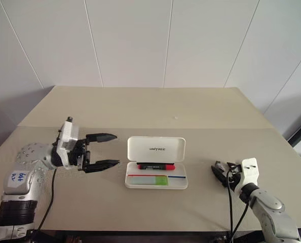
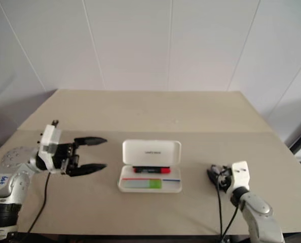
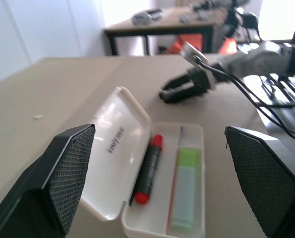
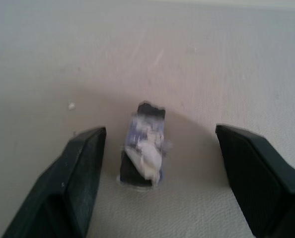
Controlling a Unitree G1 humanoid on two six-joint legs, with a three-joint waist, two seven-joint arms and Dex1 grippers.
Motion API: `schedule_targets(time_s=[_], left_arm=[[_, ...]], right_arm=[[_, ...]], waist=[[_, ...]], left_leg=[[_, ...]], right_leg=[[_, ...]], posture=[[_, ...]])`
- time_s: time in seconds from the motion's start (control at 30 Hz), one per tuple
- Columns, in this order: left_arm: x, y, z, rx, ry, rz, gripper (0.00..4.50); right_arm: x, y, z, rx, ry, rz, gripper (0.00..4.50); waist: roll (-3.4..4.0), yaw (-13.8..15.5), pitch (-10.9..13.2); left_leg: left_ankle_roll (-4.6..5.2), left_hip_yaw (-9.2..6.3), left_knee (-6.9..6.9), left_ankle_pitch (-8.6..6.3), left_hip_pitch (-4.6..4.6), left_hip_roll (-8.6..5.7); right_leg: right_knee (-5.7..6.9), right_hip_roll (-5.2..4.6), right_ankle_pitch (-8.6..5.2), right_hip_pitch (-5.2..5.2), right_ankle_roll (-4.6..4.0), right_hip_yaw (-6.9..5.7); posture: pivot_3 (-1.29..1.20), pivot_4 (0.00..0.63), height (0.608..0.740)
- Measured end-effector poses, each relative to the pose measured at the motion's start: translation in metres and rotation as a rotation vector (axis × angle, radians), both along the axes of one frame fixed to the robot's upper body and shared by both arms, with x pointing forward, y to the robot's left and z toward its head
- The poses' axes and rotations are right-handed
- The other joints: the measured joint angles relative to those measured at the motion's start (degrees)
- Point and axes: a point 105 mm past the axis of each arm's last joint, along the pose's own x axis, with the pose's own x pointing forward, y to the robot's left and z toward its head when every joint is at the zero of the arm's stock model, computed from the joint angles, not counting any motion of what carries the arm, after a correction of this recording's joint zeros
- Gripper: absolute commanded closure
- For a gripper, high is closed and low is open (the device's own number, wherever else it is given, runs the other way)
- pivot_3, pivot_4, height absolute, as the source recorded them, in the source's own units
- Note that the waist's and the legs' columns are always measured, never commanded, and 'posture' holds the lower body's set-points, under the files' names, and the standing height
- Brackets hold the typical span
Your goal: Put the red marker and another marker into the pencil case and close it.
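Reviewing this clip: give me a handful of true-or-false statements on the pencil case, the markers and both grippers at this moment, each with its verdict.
1. The pencil case lies open on the table. True.
2. The red marker lies on the table outside the case. False: it lies inside the case, by the hinge.
3. The green marker lies in the case's front compartment. True.
4. The left gripper is shut on the lid. False: it is open and apart from the case, to its left.
5. The right gripper holds a marker. False: it is open and holds nothing.
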Motion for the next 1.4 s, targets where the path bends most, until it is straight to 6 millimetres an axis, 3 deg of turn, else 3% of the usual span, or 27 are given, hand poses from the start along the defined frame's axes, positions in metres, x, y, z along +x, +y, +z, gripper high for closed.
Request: schedule_targets(time_s=[0.07, 0.17, 0.4, 0.47, 0.63, 0.8, 1.0, 1.4], left_arm=[[-0.003, 0.003, -0.004, -0.01, 0.016, -0.003, 0.04], [-0.006, 0.009, -0.009, -0.022, 0.047, -0.015, 0.0], [-0.008, 0.02, -0.009, -0.05, 0.065, -0.029, 0.0], [-0.011, 0.02, -0.009, -0.056, 0.065, -0.054, 0.0], [-0.019, 0.026, -0.014, -0.055, 0.1, -0.139, 0.0], [-0.01, 0.035, -0.017, -0.076, 0.116, -0.104, 0.0], [0.001, 0.039, -0.008, -0.171, 0.043, -0.092, 0.0], [0.001, 0.047, -0.032, -0.173, 0.132, -0.064, 0.0]], right_arm=[[-0.001, 0.001, 0.0, 0.005, 0.011, -0.013, 0.0], [-0.002, 0.003, -0.002, 0.014, 0.02, -0.023, 0.58], [-0.004, 0.008, -0.002, 0.025, 0.024, -0.007, 2.99], [-0.003, 0.01, 0.0, 0.03, 0.019, 0.008, 3.38], [-0.004, 0.015, 0.004, 0.006, 0.023, 0.101, 3.38], [-0.004, 0.027, 0.012, -0.038, 0.028, 0.242, 3.38], [0.0, 0.044, 0.044, -0.093, -0.04, 0.387, 3.38], [-0.03, 0.097, 0.08, -0.148, -0.074, 0.813, 3.38]], waist=[[-0.07, 0.02, -0.05], [-0.22, 0.01, -0.13], [-0.36, -0.67, -0.22], [-0.37, -0.86, -0.22], [-0.34, -1.31, -0.2], [-0.26, -1.18, -0.15], [-0.18, -1.0, -0.1], [-0.15, -0.96, -0.08]], left_leg=[[0.0, -0.02, -0.12, 0.0, 0.01, 0.01], [-0.01, -0.06, -0.21, -0.01, 0.03, 0.06], [-0.03, -0.07, -0.31, -0.02, 0.11, 0.13], [-0.03, -0.06, -0.31, -0.02, 0.1, 0.13], [-0.03, -0.04, -0.41, -0.01, 0.1, 0.13], [-0.04, -0.05, -0.43, -0.01, 0.05, 0.12], [-0.05, -0.05, -0.47, 0.0, -0.03, 0.08], [-0.08, -0.1, -0.52, -0.03, -0.05, 0.1]], right_leg=[[-0.01, 0.0, -0.05, -0.04, -0.07, -0.04], [-0.01, 0.02, -0.12, -0.05, -0.17, -0.11], [-0.01, 0.09, -0.17, -0.04, -0.26, -0.13], [-0.01, 0.07, -0.17, -0.04, -0.26, -0.13], [-0.02, 0.09, -0.18, -0.1, -0.27, -0.12], [-0.02, 0.07, -0.18, -0.14, -0.26, -0.12], [-0.05, 0.01, -0.19, -0.2, -0.19, -0.13], [-0.05, -0.02, -0.27, -0.24, -0.17, -0.16]], posture=[[0.0, 0.15, 0.74], [0.0, 0.15, 0.74], [0.0, 0.15, 0.74], [0.0, 0.15, 0.74], [0.0, 0.15, 0.74], [0.0, 0.15, 0.74], [0.0, 0.15, 0.74], [0.0, 0.15, 0.74]])
